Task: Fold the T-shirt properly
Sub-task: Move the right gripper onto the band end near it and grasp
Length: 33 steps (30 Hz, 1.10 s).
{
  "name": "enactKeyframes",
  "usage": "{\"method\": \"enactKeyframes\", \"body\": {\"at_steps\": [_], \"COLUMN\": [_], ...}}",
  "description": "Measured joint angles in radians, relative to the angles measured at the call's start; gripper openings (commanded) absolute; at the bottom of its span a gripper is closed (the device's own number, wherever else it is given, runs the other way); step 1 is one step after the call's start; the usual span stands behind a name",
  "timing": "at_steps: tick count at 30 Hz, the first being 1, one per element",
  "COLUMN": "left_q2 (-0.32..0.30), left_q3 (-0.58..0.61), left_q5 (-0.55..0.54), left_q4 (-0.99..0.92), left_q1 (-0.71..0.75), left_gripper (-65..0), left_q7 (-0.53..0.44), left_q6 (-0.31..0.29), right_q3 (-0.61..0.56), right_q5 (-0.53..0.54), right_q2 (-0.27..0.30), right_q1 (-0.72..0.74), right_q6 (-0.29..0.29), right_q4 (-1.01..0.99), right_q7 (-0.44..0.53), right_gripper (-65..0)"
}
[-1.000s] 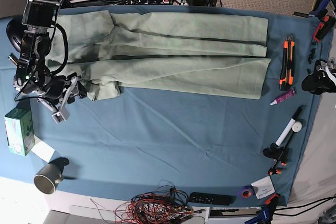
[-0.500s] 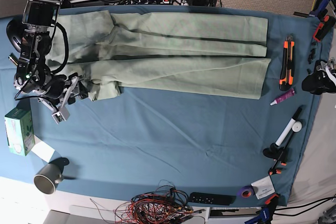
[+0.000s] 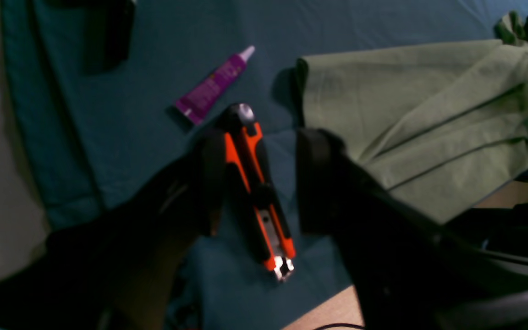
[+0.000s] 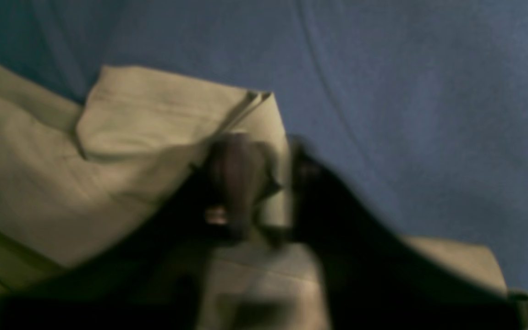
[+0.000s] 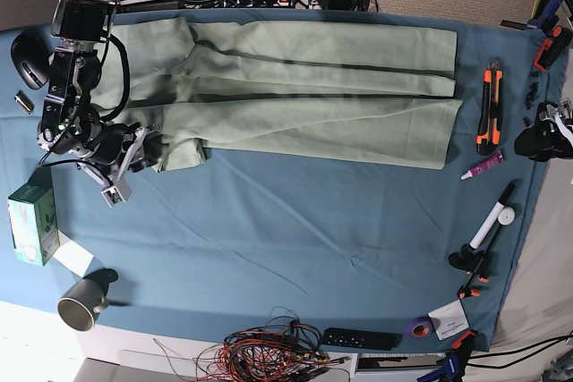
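Right claw (image 4: 268,192) pinches the T-shirt (image 5: 304,96) sleeve edge, closed on fabric. Left claw (image 3: 257,178) hangs open over an orange utility knife (image 3: 257,192), T-shirt hem beside it.

Matt soft-knit T-shirt (image 5: 304,96)

Base view: bright, even overhead light, sharp thru most of frame; soft short shadows under shirt (image 5: 295,87) folds and beside mug (image 5: 82,303). No real glare.

Left wrist view: dim, underexposed; fingers (image 3: 211,178) nearly pure black, no detail. Knife (image 3: 257,183) fairly crisp, tube (image 3: 213,85) slightly soft, edges murky.

Right wrist view: dim w/ warm cast, heavy blur on and near fingers; fingers (image 4: 234,183) smeared, shirt seams fuzzy, cloth (image 4: 429,91) grainy.
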Motion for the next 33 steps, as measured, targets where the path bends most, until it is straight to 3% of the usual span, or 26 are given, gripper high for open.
{"method": "enactKeyframes", "body": {"at_steps": [9, 20, 33], "left_q2": [0.0, 0.0, 0.0], "left_q3": [0.0, 0.0, 0.0], "left_q5": [-0.001, 0.0, 0.0], "left_q4": [0.0, 0.0, 0.0], "left_q1": [0.0, 0.0, 0.0], "left_gripper": [-39.0, -39.0, -39.0], "left_q7": [0.0, 0.0, -0.001], "left_q6": [0.0, 0.0, 0.0], "right_q3": [0.0, 0.0, 0.0], "right_q5": [0.034, 0.071, 0.074], "right_q2": [0.0, 0.001, 0.003], "right_q1": [0.0, -0.01, -0.307], "right_q6": [0.0, 0.0, 0.002], "right_q4": [0.001, 0.265, 0.533], "right_q7": [0.04, -0.064, -0.138], "right_gripper": [-65.0, -65.0, -65.0]}}
